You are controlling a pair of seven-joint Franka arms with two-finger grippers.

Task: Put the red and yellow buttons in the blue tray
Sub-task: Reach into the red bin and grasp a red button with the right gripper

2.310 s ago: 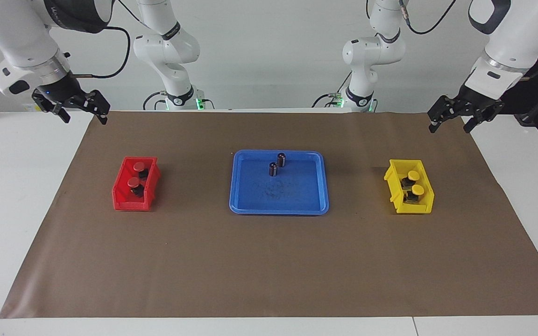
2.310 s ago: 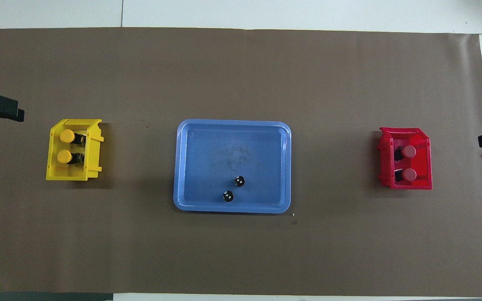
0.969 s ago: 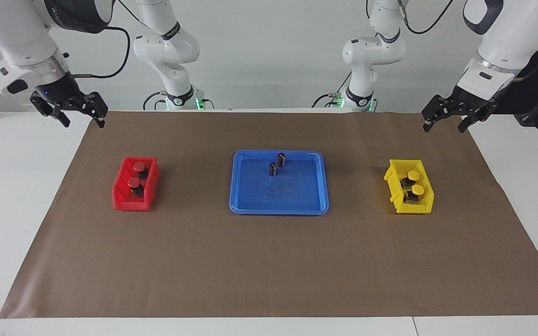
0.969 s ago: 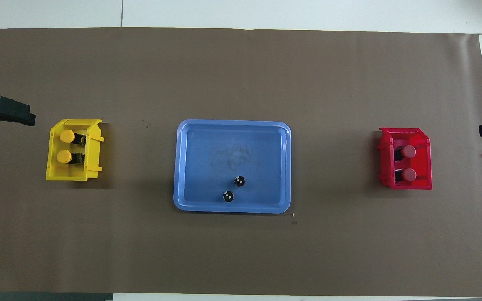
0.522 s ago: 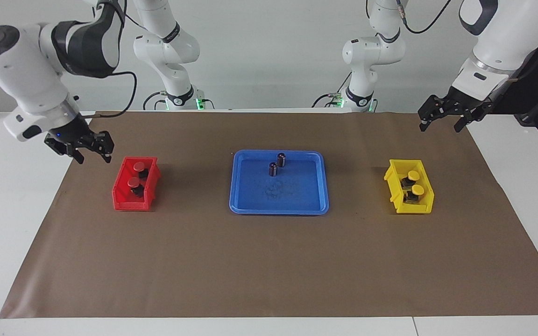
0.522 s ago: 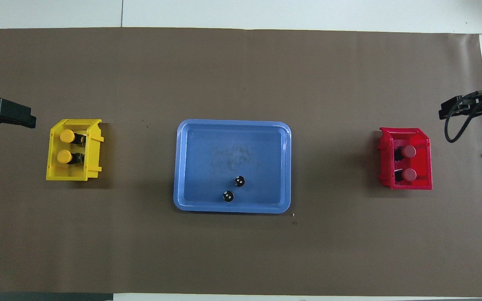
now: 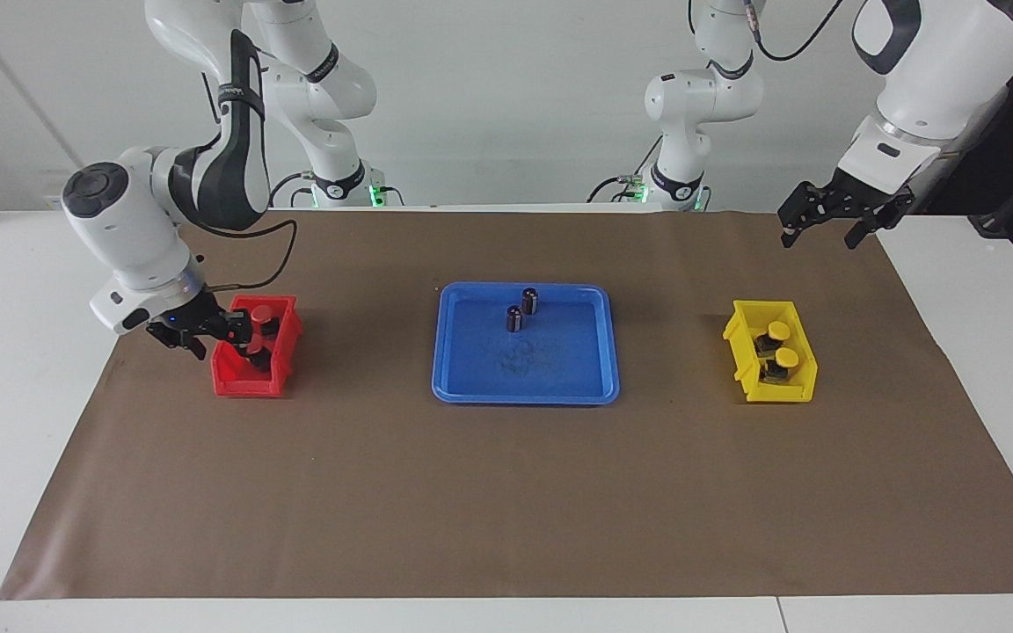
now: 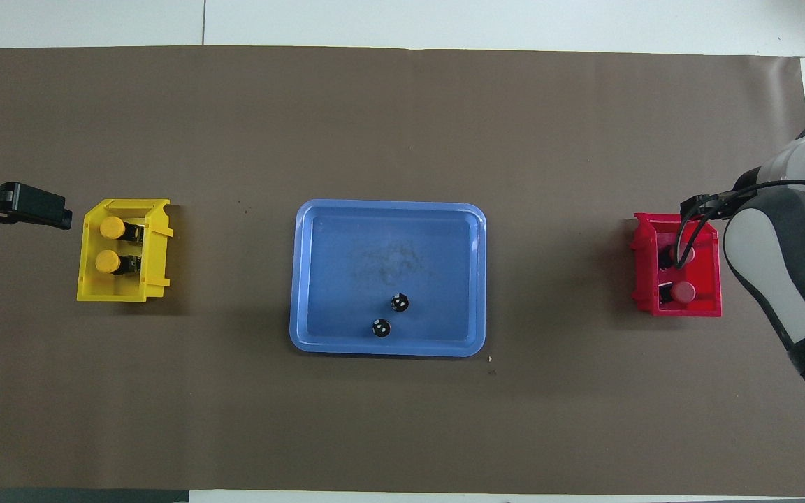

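A mat (image 7: 506, 492) covers most of the tabletop (image 7: 23, 352). The tray (image 7: 524, 397) lies in the middle of the mat. Two cylinders (image 7: 530, 301) (image 7: 514, 318) stand in it, in the part nearer to the robots, just beside each other.

One bin (image 7: 234, 382) sits toward the right arm's end, well apart from the tray, with two buttons (image 7: 261, 313) (image 7: 251, 347) in it. The right tool (image 7: 238, 334) is low at this bin, over its edge.

A second bin (image 7: 770, 394) sits toward the left arm's end and holds two more buttons (image 7: 778, 331) (image 7: 786, 357). The left tool (image 7: 819, 230) hangs in the air over the mat's side there, apart from that bin.
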